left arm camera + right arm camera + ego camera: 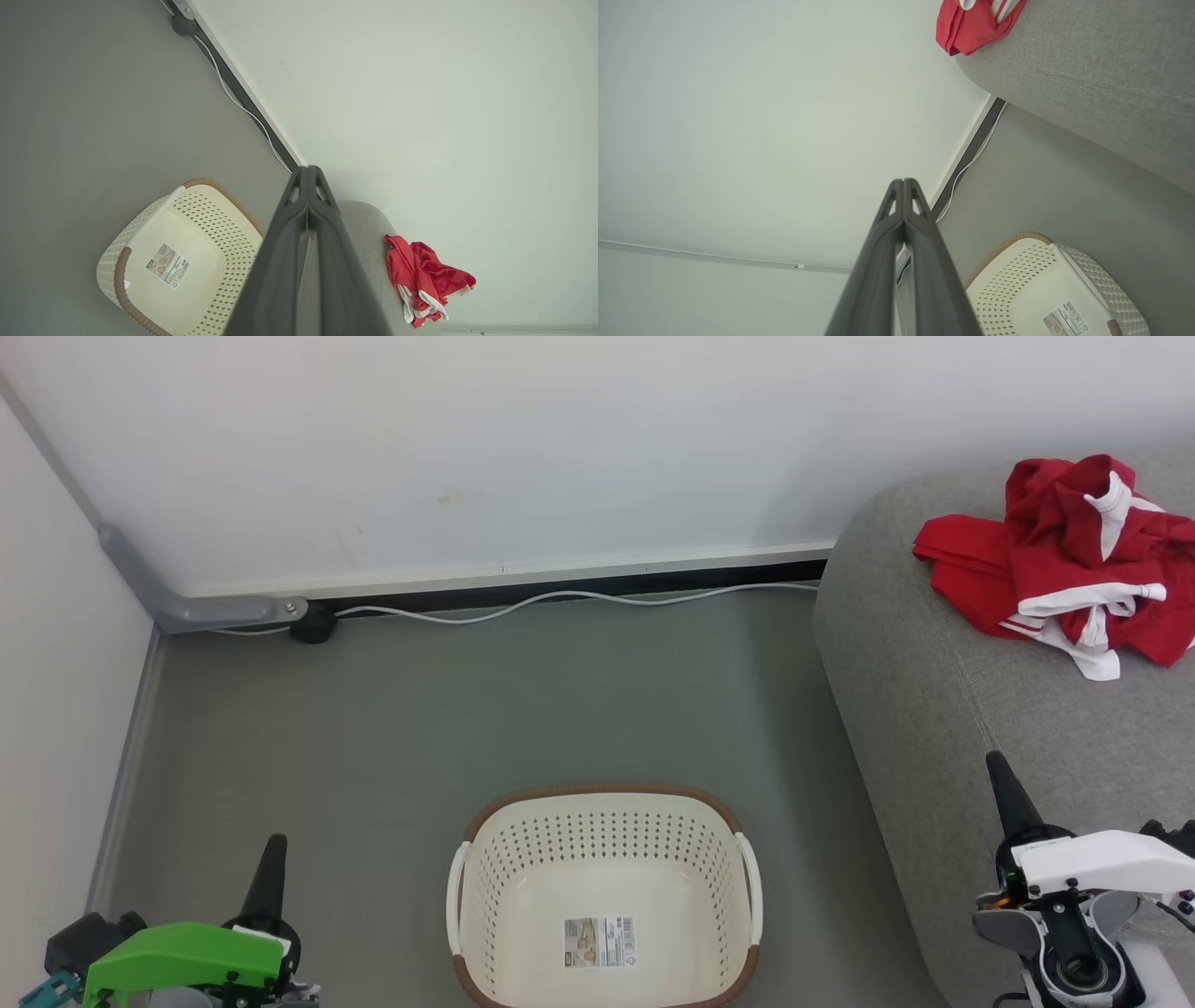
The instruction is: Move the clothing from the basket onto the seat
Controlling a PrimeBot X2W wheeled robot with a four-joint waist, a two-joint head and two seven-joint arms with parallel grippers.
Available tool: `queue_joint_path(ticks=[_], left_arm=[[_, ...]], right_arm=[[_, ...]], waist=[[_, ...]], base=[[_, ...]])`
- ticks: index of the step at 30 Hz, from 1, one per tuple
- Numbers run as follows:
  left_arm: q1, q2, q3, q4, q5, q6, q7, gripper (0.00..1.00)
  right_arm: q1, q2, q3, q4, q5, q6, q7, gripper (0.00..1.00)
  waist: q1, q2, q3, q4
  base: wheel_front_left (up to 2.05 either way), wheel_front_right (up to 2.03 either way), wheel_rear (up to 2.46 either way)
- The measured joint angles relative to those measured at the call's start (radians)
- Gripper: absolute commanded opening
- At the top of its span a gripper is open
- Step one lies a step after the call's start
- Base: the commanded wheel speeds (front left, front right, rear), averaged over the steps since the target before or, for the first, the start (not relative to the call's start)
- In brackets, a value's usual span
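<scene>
Head view: the left tool sits at the near left above the grey floor, its two dark fingers pressed together into one spike that points away toward the far wall, with a green cover on the wrist behind it; the right tool sits at the near right in front of the grey sofa, fingers likewise pressed together and empty, with a white housing behind them. The laundry basket stands upright on the floor between the two arms; a label sticker with a barcode lies on its bottom, its print too small to read. The red and white clothing lies crumpled on the sofa at the far right, well apart from the basket; a white cable runs along the foot of the wall.

Left wrist view: the left tool is closed tip to tip and holds nothing; the laundry basket lies beyond it with the sticker inside, barcode visible, text unreadable; the clothing rests on the sofa.

Right wrist view: the right tool is closed, nothing between its fingers; the basket and its sticker sit on the floor, while the clothing lies on the sofa near its edge; the cable follows the skirting.
</scene>
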Motion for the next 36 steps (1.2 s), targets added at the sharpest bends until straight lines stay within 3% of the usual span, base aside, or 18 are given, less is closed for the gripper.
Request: queue_joint_path(ticks=[31, 36], left_arm=[[-0.066, -0.026, 0.108, 0.04, -0.302, -0.063, 0.088, 0.0], [-0.075, -0.028, 0.114, 0.043, -0.315, -0.069, 0.092, 0.0]], right_arm=[[-0.054, 0.017, -0.101, 0.004, 0.384, 0.063, 0.101, 0.0], [-0.055, 0.018, -0.105, 0.004, 0.395, 0.065, 0.105, 0.0]], waist=[[0.0, 0.0, 0.004, -0.013], [0.0, 0.0, 0.004, -0.014]], base=[[0.0, 0.0, 0.0], [0.0, 0.0, 0.0]])
